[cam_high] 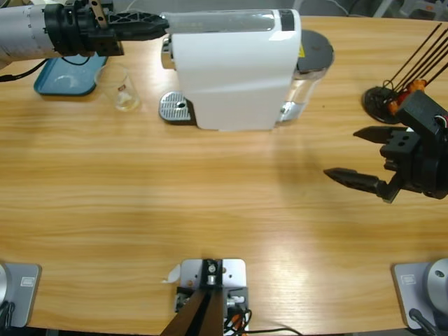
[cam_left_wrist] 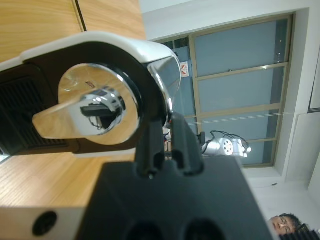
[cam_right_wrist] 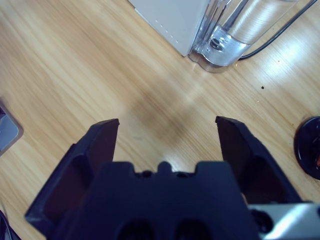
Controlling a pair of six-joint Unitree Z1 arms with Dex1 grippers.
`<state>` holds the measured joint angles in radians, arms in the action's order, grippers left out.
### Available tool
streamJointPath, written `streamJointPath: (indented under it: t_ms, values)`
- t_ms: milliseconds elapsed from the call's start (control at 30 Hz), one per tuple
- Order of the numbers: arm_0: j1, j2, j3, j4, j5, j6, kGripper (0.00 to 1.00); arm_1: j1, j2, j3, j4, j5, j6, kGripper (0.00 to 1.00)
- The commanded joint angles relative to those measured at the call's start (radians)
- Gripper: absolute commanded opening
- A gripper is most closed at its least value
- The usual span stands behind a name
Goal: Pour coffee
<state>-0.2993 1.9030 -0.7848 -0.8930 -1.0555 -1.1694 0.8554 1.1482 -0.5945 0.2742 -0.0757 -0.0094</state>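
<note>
Now left pincer is sitting at chrome lever on top of white coffee machine, jaws pressed nearly together, pinching nothing I can see. Right pincer is hovering spread wide over bare table, holding nothing. Coffee itself: not seeing any poured. Small clear glass is standing beside drip tray, near blue tray. Judging glass light, slippery, fragile; taking it at mid-wall, gently. Wooden table is looking smooth, glossy. Windows, person in background.

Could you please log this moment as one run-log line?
left gripper: shut, at coffee machine top | right gripper: open, idle | glass: beside drip tray
</note>
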Motion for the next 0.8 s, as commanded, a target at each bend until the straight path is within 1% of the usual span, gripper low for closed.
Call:
streamJointPath:
  t_ms: [33,200,467,767,800]
  values:
    - [0.060,-0.027,0.057,-0.029,-0.037,-0.015,0.000,0.010,-0.006,0.002,0.010,-0.018,0.010,0.803]
    - [0.093,-0.050,0.065,-0.027,-0.046,-0.017,0.000,0.010,-0.007,0.002,0.010,-0.018,0.010,0.803]
    - [0.017,0.027,0.015,-0.032,-0.039,-0.027,0.000,0.010,-0.009,0.002,0.010,-0.019,0.010,0.803]
    - [0.015,0.044,-0.001,-0.030,-0.054,-0.033,0.000,0.010,-0.008,0.002,0.010,-0.019,0.011,0.803]
    - [0.016,0.046,-0.005,-0.030,-0.054,-0.036,0.022,0.010,-0.008,0.002,0.010,-0.019,0.011,0.803]
